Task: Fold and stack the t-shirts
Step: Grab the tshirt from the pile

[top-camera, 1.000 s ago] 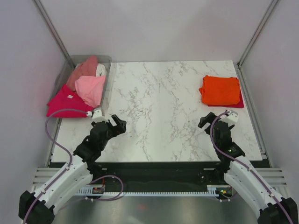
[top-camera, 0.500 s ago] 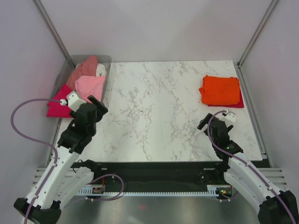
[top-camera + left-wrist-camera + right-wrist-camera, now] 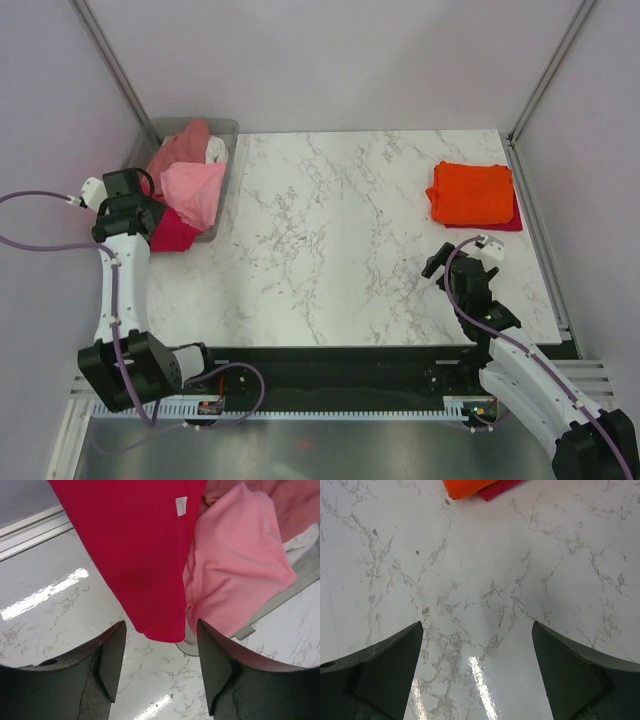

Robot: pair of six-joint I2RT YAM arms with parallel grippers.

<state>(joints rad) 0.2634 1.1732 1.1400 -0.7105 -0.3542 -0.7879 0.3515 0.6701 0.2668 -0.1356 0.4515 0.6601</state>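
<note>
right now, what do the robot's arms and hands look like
The left arm and right arm have white links with black joints and a thin purple cable looping alongside. The left hand and right hand each have two dark grey, flat, wedge-shaped fingers. No markings are visible.

A white, grey-veined marble tabletop (image 3: 350,240) fills the floor of the enclosure. A clear grey plastic bin (image 3: 229,165) sits at its far left corner. Slanted metal posts (image 3: 110,62) rise from the far corners against pale walls. A slotted aluminium rail (image 3: 340,410) runs along the near edge.
</note>
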